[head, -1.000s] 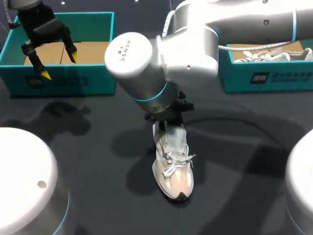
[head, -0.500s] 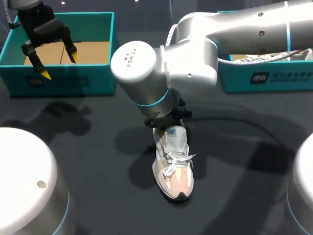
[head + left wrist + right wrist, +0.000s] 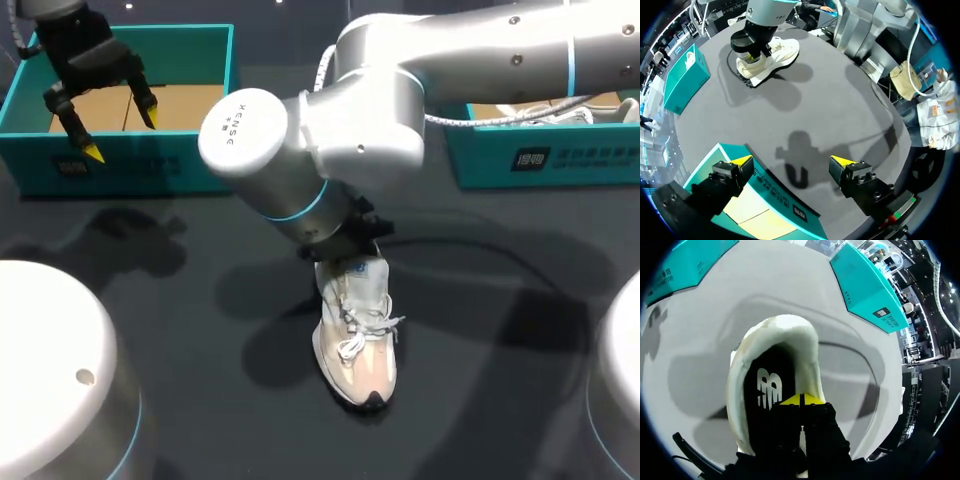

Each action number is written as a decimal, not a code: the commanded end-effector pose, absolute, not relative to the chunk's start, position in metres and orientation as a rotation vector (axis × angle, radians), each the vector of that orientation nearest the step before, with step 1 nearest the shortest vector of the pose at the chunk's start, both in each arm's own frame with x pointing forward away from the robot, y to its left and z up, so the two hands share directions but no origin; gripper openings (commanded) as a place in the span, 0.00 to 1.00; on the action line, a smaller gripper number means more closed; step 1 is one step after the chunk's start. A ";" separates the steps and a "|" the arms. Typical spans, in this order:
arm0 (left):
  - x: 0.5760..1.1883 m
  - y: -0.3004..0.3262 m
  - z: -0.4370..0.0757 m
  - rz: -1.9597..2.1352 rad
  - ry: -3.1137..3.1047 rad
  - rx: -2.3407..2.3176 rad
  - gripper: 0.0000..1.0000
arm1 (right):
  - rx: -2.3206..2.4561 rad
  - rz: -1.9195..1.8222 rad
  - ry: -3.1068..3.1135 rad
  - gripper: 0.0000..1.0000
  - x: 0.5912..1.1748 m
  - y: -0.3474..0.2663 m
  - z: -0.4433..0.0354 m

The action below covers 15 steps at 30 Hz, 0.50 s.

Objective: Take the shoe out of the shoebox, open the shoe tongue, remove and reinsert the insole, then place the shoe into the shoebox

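Two yellow tips of the right gripper [image 3: 801, 400] are pressed together inside the heel opening of the shoe [image 3: 356, 335], stood on the table [image 3: 200, 380], seemingly to press its insole [image 3: 767, 387] down, while the left gripper [image 3: 792, 161] is held spread, well apart from the shoe, likely to leave it clear

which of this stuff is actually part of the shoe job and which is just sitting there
Part of the job:
- shoe on the table
- insole inside it
- empty shoebox
- right gripper, at the shoe's opening
- left gripper, open above the empty shoebox

Just lying about, as far as I can judge:
- second shoebox
- other shoe inside it
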<state>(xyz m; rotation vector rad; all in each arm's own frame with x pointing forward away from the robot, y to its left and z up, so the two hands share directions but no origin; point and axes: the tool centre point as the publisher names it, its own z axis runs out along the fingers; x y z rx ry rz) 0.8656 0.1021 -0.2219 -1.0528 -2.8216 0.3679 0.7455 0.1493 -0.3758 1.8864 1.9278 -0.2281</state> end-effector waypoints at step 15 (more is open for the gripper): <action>0.866 0.102 -0.221 0.364 -2.820 -1.054 1.00 | 1.978 -0.046 2.013 0.00 0.740 0.183 -0.369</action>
